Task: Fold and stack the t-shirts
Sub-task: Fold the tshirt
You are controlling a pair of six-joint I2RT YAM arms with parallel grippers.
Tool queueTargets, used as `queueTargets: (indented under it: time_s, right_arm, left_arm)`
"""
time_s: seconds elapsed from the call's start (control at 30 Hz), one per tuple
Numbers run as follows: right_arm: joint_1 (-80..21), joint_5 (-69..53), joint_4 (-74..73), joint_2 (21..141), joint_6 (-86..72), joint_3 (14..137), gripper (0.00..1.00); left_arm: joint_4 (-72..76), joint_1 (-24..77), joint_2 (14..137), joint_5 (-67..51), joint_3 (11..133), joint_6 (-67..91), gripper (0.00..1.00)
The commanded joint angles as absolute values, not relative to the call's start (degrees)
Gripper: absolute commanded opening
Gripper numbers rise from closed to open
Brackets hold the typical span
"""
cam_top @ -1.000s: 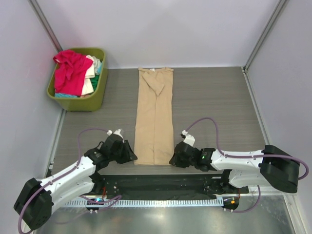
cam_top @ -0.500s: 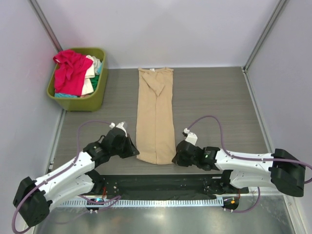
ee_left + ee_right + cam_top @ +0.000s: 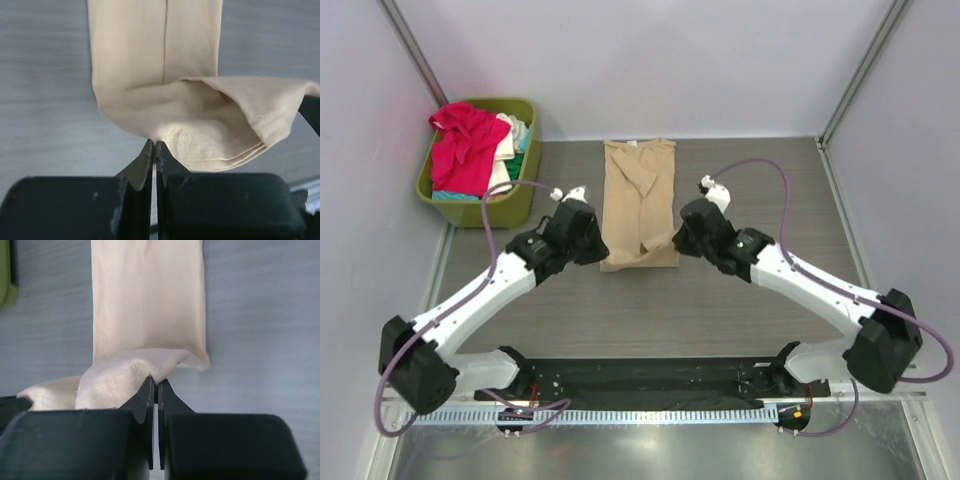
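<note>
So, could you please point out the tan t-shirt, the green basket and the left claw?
tan t-shirt (image 3: 638,195): top view, middle of the flat cloth beyond the folded-over hem.
green basket (image 3: 460,212): top view, its near outer wall.
left claw (image 3: 154,146): left wrist view, shut fingertips pinching the hem.

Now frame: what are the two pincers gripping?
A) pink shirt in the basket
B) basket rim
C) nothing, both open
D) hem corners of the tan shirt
D: the left pincer and right pincer are each shut on a hem corner of the tan shirt, whose near end is doubled over the rest.
</note>
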State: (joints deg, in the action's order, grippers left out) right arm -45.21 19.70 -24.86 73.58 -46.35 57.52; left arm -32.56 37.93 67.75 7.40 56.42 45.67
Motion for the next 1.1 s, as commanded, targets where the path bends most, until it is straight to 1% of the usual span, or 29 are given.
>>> queueTargets:
  time_s: [0.0, 0.13, 0.23, 0.33, 0.47, 0.73, 0.93, 0.97, 1.0, 1.03, 1.07]
  right_arm:
    - [-41.8, 20.7, -23.2, 79.6, -36.9, 65.5, 0.01]
    - [-38.3, 19.2, -22.6, 86.9, -34.3, 74.2, 0.01]
    - [-35.8, 17.0, -22.2, 93.0, -32.8, 79.3, 0.01]
    - [-34.0, 15.2, -22.1, 98.3, -32.3, 83.6, 0.01]
    - [-32.4, 14.9, -22.1, 103.2, -31.6, 87.4, 0.01]
    - [-28.5, 11.7, -22.2, 111.1, -30.3, 94.2, 0.01]
    - [-26.8, 8.3, -22.3, 117.6, -30.0, 99.4, 0.01]
    - [-26.0, 7.9, -22.7, 119.6, -30.3, 100.4, 0.03]
    - [-25.6, 7.2, -23.0, 120.6, -30.2, 101.4, 0.10]
    - [-25.1, 5.7, -23.1, 121.7, -30.1, 104.1, 0.20]
    - [-24.1, 4.8, -23.6, 123.2, -30.1, 106.2, 0.49]
  left_arm:
    - [-30.6, 33.4, 72.9, 10.1, 64.2, 40.7, 0.00]
    - [-30.1, 28.7, 82.7, 7.5, 72.1, 38.5, 0.00]
    - [-30.1, 26.2, 88.0, 6.3, 79.1, 36.9, 0.00]
    - [-30.2, 24.1, 91.8, 4.6, 83.1, 35.9, 0.00]
    - [-30.8, 21.5, 99.1, 1.8, 87.5, 35.0, 0.00]
    - [-31.0, 17.8, 109.6, -4.9, 95.3, 34.8, 0.00]
    - [-32.7, 16.5, 118.8, -6.2, 103.2, 34.6, 0.00]
    - [-33.6, 16.0, 120.6, -6.9, 104.6, 34.6, 0.00]
    - [-34.4, 15.7, 122.2, -7.1, 106.4, 34.6, 0.01]
    - [-35.7, 15.4, 126.4, -7.6, 111.4, 34.7, 0.05]
    - [-38.6, 14.5, 128.7, -9.5, 114.5, 35.0, 0.10]
